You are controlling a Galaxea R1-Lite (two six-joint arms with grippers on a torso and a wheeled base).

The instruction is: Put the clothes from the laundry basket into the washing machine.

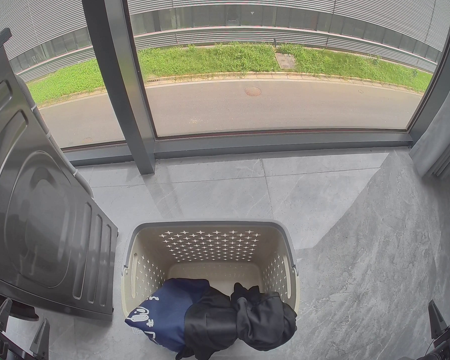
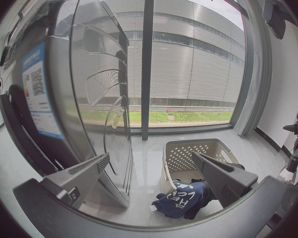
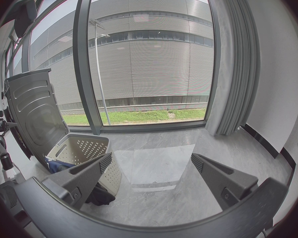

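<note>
Left gripper (image 2: 149, 156) sits low beside the washing machine (image 1: 40, 216), jaws spread wide, holding nothing. Right gripper (image 3: 150, 157) sits low on the opposite side, equally spread and empty. The clothes (image 1: 210, 318) drape over the near rim of the laundry basket (image 1: 210, 224), between both grippers, touching neither.

Head view: my head camera looks steeply down on the laundry basket (image 1: 210, 246) on the floor (image 1: 335, 201), window (image 1: 285, 51) ahead. Left wrist view: low, close beside the washing machine (image 2: 89, 93), facing the window. Right wrist view: low, farther off, facing likewise. All three share basket and window.
</note>
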